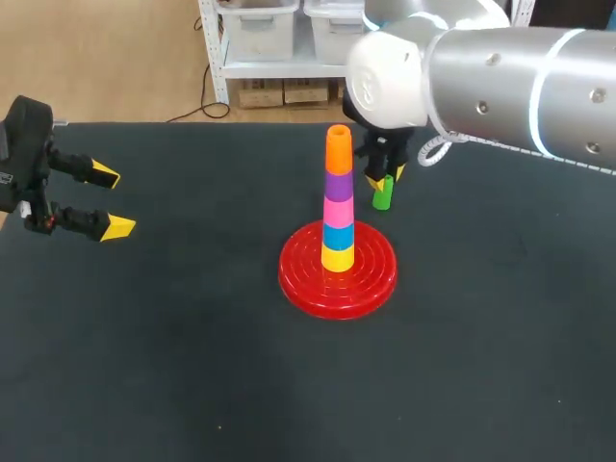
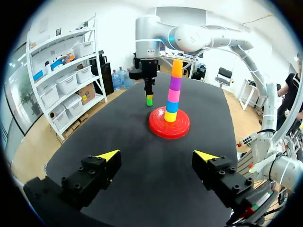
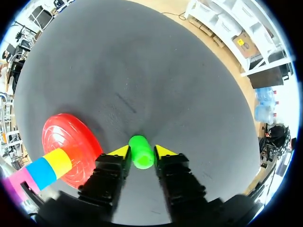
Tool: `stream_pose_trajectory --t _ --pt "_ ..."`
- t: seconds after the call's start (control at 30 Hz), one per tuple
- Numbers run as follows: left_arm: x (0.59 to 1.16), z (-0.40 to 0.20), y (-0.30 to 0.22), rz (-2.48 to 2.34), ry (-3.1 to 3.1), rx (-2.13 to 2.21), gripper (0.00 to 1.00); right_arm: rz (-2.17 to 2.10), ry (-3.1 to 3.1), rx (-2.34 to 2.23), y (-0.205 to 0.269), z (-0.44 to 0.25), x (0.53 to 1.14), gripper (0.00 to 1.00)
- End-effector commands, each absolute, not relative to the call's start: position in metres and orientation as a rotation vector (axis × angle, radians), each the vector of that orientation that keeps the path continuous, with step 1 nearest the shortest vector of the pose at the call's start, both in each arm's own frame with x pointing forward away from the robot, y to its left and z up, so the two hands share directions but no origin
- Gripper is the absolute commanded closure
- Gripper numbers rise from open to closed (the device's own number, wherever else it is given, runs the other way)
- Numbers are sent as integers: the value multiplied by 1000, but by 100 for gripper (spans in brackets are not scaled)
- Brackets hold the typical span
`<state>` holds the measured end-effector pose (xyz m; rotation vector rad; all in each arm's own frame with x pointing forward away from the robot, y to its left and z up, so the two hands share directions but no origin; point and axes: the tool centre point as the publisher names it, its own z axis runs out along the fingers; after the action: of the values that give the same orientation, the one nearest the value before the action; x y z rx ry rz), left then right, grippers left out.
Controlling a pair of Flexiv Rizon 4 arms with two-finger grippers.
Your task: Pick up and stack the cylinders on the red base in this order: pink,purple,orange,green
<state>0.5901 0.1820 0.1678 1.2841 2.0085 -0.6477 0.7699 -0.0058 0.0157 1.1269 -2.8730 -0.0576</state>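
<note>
Black table (image 1: 192,366): right gripper (image 3: 142,152) pointing down, clamped on green cylinder (image 1: 382,198) just beside red base (image 1: 337,281); left gripper (image 2: 156,155) spread wide, well apart.

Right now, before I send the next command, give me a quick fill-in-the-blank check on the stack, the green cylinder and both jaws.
1. The topmost cylinder stacked over the red base is ____.
2. Directly under the purple cylinder sits the ____ one.
3. The green cylinder stands off the base, gripped between the ____ jaws.
4. The left jaws hold nothing and stand ____.

Missing words: orange; pink; right; open
</note>
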Motion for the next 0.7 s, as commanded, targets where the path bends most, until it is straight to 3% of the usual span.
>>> stream_pose_trajectory --t 0.03,0.33,0.7 --pt "590 166 183 -649 2001 1283 0 -70 -2857 1135 1 20 772 100" --pt "590 166 183 -649 2001 1283 0 41 -2815 1148 -4 84 768 100" --pt "590 166 183 -649 2001 1283 0 76 -2829 1381 0 250 745 100"
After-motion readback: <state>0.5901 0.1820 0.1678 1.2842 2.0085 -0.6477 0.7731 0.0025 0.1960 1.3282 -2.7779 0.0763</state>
